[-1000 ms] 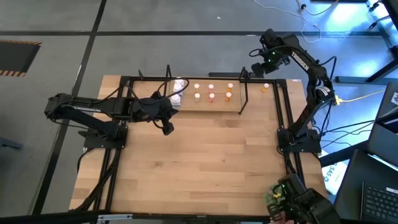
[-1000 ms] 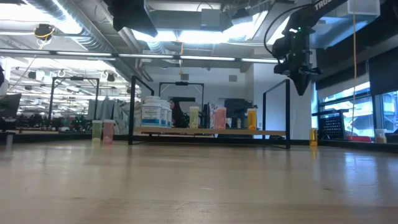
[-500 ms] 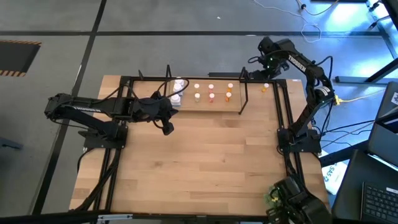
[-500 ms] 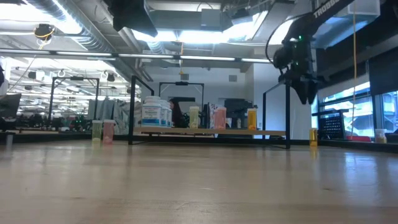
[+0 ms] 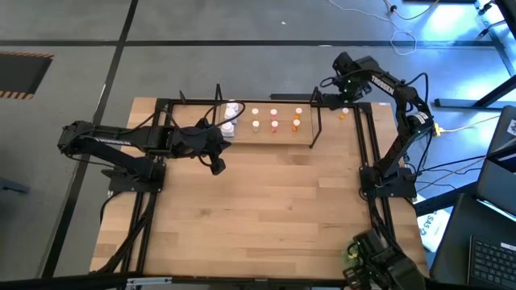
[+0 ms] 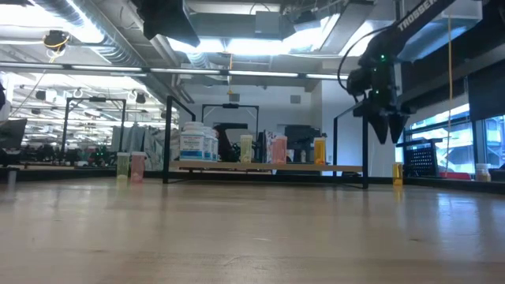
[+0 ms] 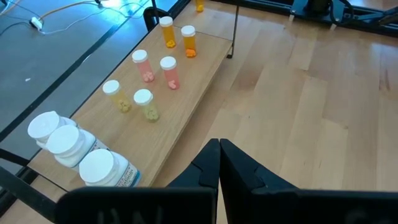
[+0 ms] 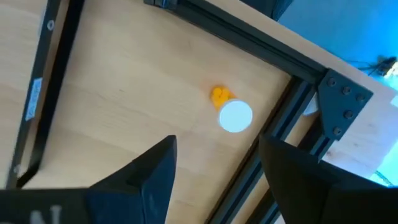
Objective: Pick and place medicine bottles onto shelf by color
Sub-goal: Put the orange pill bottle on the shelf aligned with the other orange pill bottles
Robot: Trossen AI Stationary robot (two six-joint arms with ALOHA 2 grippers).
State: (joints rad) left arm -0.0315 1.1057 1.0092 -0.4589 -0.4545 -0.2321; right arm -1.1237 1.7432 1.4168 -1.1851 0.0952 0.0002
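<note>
Right arm stretched up from its base to the far right corner, elbow bent, right gripper [image 5: 340, 87] pointing down, fingers [image 8: 148, 180] spread wide, nothing between them. Left arm extended sideways from the left edge, left gripper [image 5: 216, 167] high over the bench, fingers [image 7: 208, 171] pressed together, empty.

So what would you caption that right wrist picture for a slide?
Open right gripper hovering over a lone orange medicine bottle standing on the table beside the black frame.
</note>
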